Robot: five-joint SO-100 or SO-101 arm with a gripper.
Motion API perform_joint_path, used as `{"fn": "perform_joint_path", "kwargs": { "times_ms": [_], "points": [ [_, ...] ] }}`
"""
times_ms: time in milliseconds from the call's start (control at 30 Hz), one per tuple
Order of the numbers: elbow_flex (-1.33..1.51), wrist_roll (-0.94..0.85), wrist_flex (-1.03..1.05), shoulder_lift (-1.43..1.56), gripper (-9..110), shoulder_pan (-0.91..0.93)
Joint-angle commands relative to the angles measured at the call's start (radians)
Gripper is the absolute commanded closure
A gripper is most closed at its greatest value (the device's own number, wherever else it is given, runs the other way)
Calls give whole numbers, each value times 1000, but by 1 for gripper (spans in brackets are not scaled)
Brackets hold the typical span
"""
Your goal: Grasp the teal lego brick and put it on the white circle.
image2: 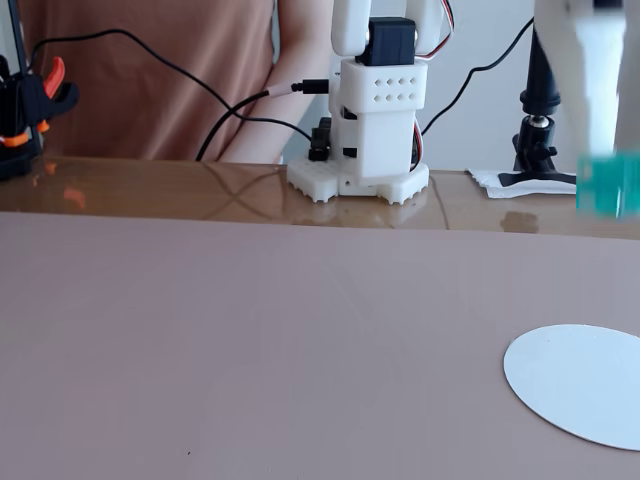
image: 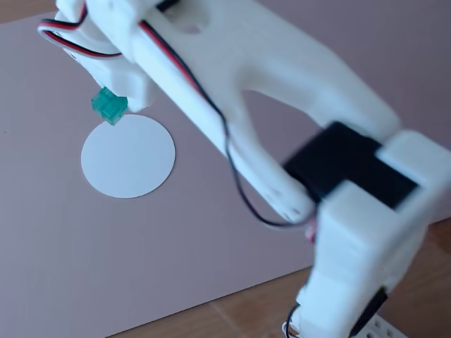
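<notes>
The teal lego brick (image: pixel 109 105) is held in my white gripper (image: pixel 116 98), above the top edge of the white circle (image: pixel 127 155). In a fixed view at table height the brick (image2: pixel 609 184) hangs blurred at the right edge, well above the white circle (image2: pixel 580 382), with my gripper (image2: pixel 598 150) coming down from the top. My gripper is shut on the brick. The fingertips are mostly hidden behind the arm.
The pinkish-mauve mat (image: pixel 106 246) covers most of the table. My arm's base (image2: pixel 362 130) stands at the back on the wooden table. A camera stand (image2: pixel 538 120) is at the back right. A person sits behind the table.
</notes>
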Motion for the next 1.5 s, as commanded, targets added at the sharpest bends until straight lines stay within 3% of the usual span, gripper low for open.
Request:
{"fn": "perform_joint_path", "kwargs": {
  "times_ms": [0,300,467,833,1033,1300,1467],
  "points": [
    [-160,-5,37,-153,99,-21],
    [-253,-9,71,-302,99,-43],
    [-255,-18,98,-304,83,-44],
    [-250,-6,121,-244,82,-40],
    [-181,-3,132,69,99,-8],
    [38,8,107,606,102,109],
    [393,0,-31,1022,102,178]
  ]
}}
